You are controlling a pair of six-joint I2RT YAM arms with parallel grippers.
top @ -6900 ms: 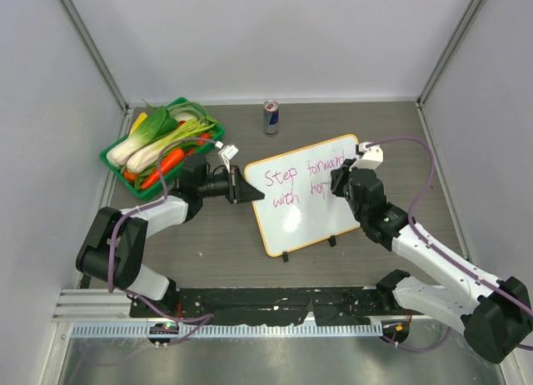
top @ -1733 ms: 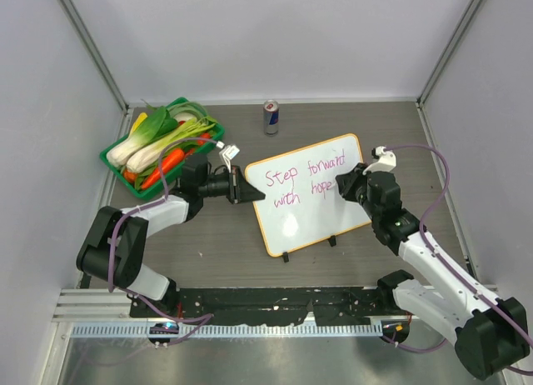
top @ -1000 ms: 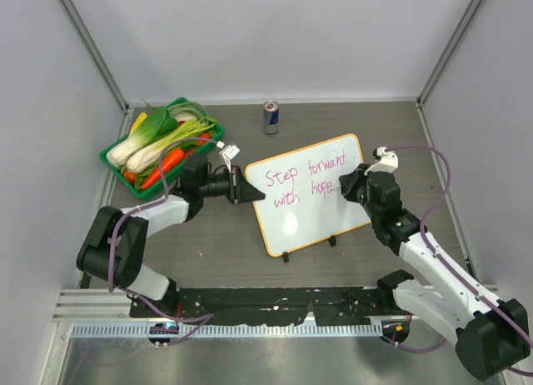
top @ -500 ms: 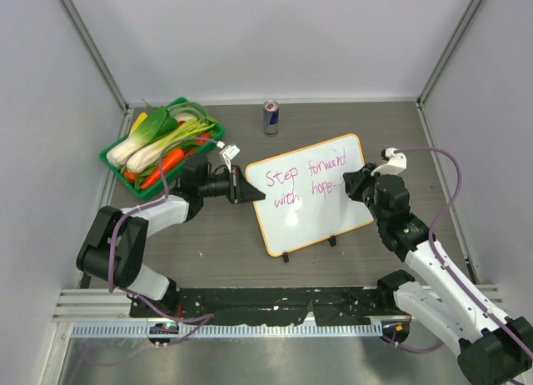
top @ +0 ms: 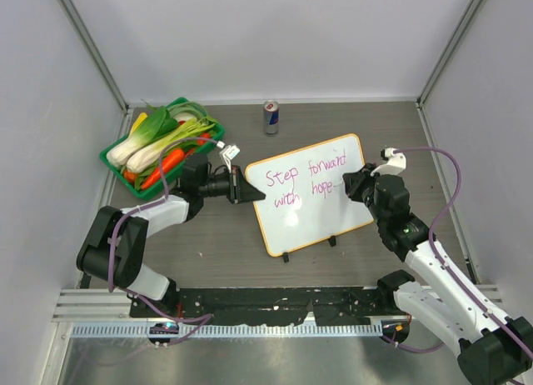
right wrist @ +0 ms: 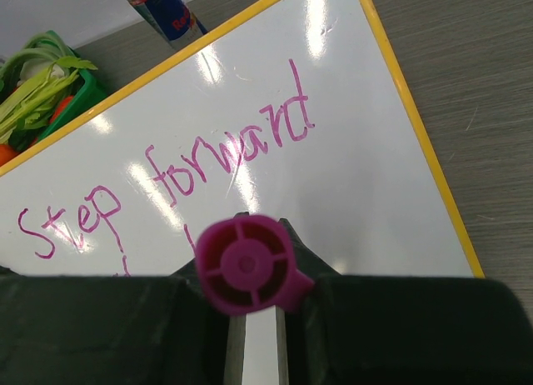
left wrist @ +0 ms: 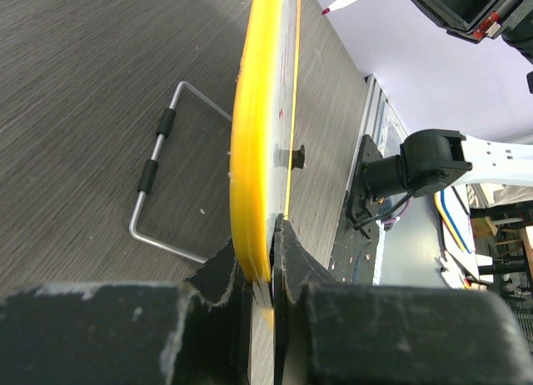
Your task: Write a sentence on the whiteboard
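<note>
The whiteboard [top: 304,227] is found at the middle of the worktop [top: 208,252], turned at an angle, with its two black clips toward the near edge. In the left wrist view it is seen edge-on and propped up off the surface, a wire stand [left wrist: 158,181] lying behind it. Its left edge is clamped between the fingers of the left pincer [top: 242,187], so the board is held steady.

The right pincer [top: 353,185] is closed on a magenta marker [right wrist: 248,264], which is pointed at the board's right side, just past the end of the second line. Whether the tip is touching the surface cannot be told.

The sentence [top: 305,180] is read in two pink lines as "Step forward with hope", with the marker's pink tip showing after the last word. The writing is therefore judged to be finished or very nearly so. At most a closing mark is left, after which the marker would be lifted clear and the board let go.

A green basket [top: 110,158] of vegetables and a drinks can [top: 271,117] are seen toward the far edge.
</note>
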